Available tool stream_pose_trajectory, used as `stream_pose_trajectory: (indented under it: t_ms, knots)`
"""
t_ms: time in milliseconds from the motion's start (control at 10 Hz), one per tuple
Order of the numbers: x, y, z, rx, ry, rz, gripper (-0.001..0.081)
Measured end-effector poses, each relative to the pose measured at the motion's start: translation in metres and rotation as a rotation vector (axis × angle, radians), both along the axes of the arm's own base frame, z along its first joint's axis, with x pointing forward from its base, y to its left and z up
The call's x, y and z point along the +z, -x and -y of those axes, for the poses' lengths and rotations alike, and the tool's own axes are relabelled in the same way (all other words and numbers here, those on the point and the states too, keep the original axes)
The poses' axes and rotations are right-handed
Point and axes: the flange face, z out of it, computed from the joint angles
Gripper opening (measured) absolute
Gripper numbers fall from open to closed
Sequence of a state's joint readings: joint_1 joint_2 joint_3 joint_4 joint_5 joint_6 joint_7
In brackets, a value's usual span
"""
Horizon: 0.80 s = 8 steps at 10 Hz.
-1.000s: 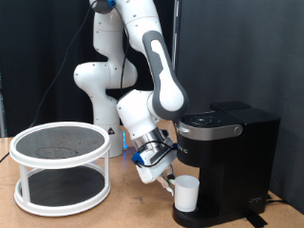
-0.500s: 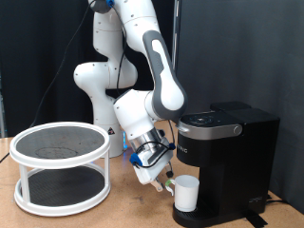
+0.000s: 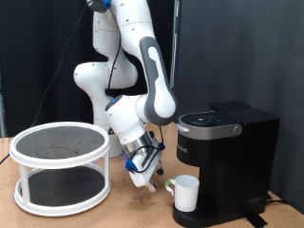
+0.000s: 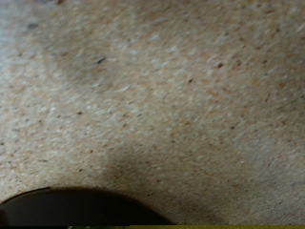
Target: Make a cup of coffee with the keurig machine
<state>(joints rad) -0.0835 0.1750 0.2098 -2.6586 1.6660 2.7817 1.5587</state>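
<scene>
- As seen in the exterior view, the gripper [image 3: 144,178] hangs low, to the left of the cup [image 3: 184,193]; its fingers are apart.
- The cup stands on the drip tray [image 3: 199,218] of the keurig machine [image 3: 226,157]; its contents are hidden.
- A white two-tier round rack [image 3: 61,166] stands at the left.
- Only speckled tabletop [image 4: 162,95] and a dark curved edge appear in the wrist view.

Speckled particle-board tabletop [image 3: 85,217] before black curtain [image 3: 38,57], evenly lit
</scene>
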Motion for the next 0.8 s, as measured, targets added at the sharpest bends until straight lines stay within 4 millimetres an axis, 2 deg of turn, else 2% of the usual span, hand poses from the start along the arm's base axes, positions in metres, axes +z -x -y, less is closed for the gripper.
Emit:
stream_pose_trajectory:
  t_ms: [300,800]
  knots:
    - [-0.002,0.007,-0.006,0.017,-0.034,0.041,0.0734]
    - [0.01,0.001,-0.016,-0.014,-0.056,0.095,0.0734]
